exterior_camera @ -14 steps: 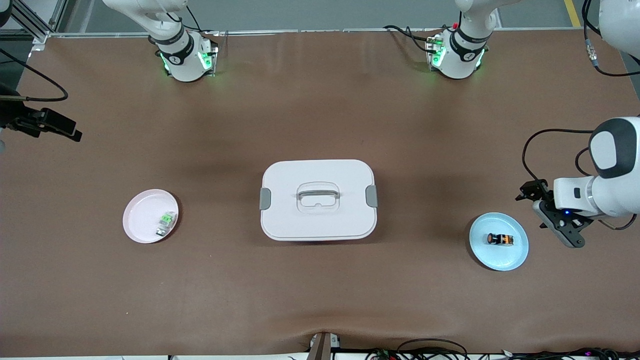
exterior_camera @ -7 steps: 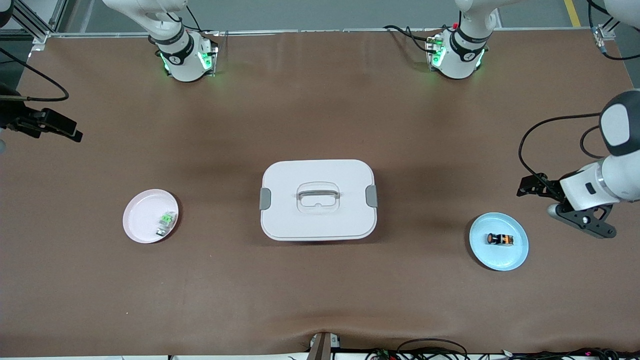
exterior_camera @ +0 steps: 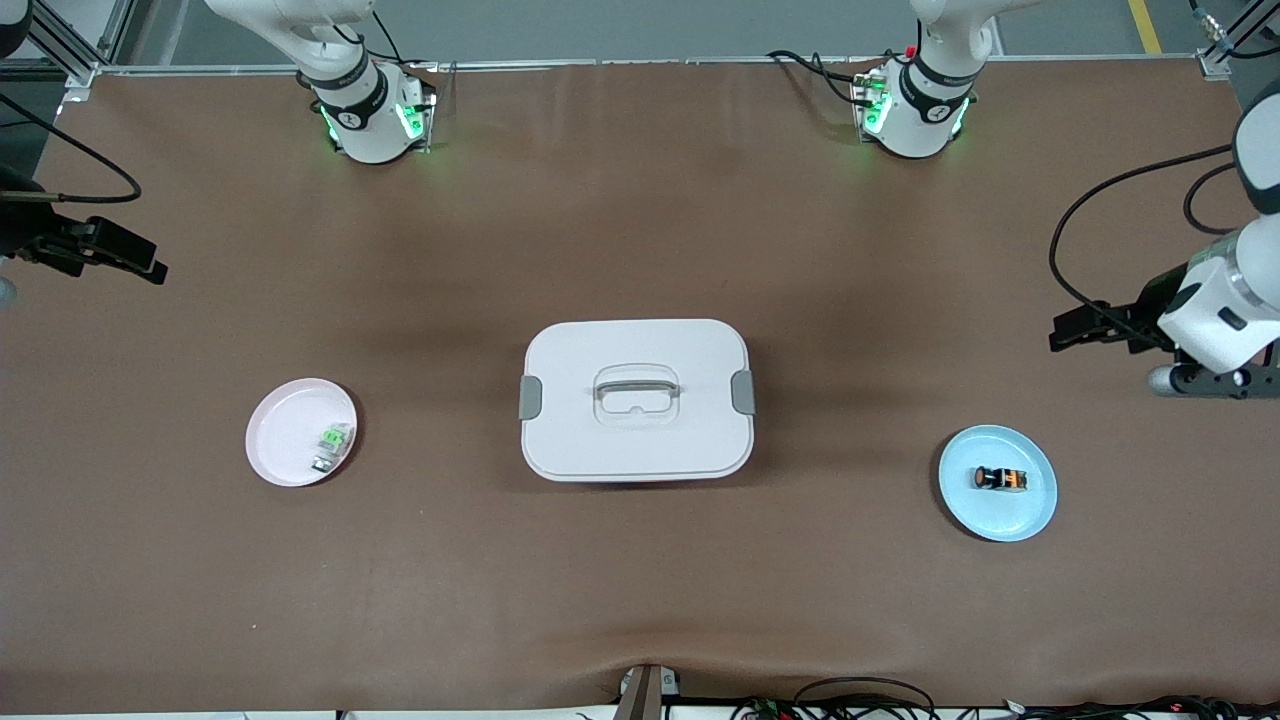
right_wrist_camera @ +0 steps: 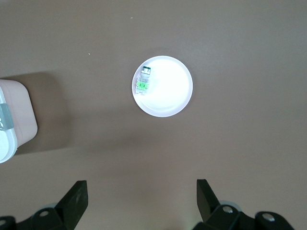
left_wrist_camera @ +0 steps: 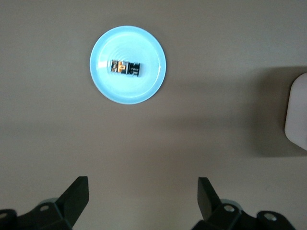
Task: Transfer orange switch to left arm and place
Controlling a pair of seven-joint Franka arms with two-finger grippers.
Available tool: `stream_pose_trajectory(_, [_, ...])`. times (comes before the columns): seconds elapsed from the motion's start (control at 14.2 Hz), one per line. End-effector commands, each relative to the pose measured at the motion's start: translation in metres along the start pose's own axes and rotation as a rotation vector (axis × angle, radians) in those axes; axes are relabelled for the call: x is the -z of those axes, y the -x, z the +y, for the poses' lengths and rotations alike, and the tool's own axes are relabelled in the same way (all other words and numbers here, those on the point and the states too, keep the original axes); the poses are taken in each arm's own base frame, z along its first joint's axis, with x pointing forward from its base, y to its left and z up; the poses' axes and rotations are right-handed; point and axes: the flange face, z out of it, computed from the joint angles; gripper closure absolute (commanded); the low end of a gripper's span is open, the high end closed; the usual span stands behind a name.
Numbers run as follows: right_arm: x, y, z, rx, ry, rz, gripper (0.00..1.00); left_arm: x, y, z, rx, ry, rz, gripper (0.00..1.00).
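Left gripper (left_wrist_camera: 142,199) wide open, empty, over brown table (exterior_camera: 640,250) (right gripper (right_wrist_camera: 141,199) likewise).

Two arms, two plates, two switches, one box.

Counting it off: one white box (exterior_camera: 636,400) mid-table. Two plates, a pink plate (exterior_camera: 300,431) and a blue plate (exterior_camera: 997,483), each carrying one switch: that's one green switch (exterior_camera: 332,446) and one orange switch (exterior_camera: 1000,479), two in all. Two arms at the sides, so two grippers, the left gripper (left_wrist_camera: 142,200) and the right gripper (right_wrist_camera: 141,200), each showing two fingers spread wide.
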Motion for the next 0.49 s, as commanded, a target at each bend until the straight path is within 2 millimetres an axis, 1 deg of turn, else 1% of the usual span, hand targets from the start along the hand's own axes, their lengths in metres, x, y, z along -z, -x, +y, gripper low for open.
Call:
stream_pose_trajectory(0.0, [0.006,0.008,0.004,0.009,0.015,0.018,0.00,0.028,0.012,-0.006,0.028,-0.025,0.030,0.00])
stream_pose_trajectory(0.07, [0.007,0.008,0.006,0.005,0.018,0.020,0.00,0.038,0.010,-0.012,0.015,-0.053,0.045,0.00])
stream_pose_trajectory(0.21, [0.006,0.007,0.010,-0.002,0.016,0.022,0.00,0.043,0.009,-0.025,-0.035,-0.151,0.052,0.00])
stream_pose_trajectory(0.28, [0.005,0.006,0.013,-0.008,0.016,0.019,0.00,0.045,0.009,-0.027,-0.062,-0.204,0.054,0.00])
stream_pose_trajectory(0.42, [0.006,0.005,0.014,-0.010,0.015,0.031,0.00,0.053,0.008,-0.022,-0.070,-0.209,0.071,0.00])
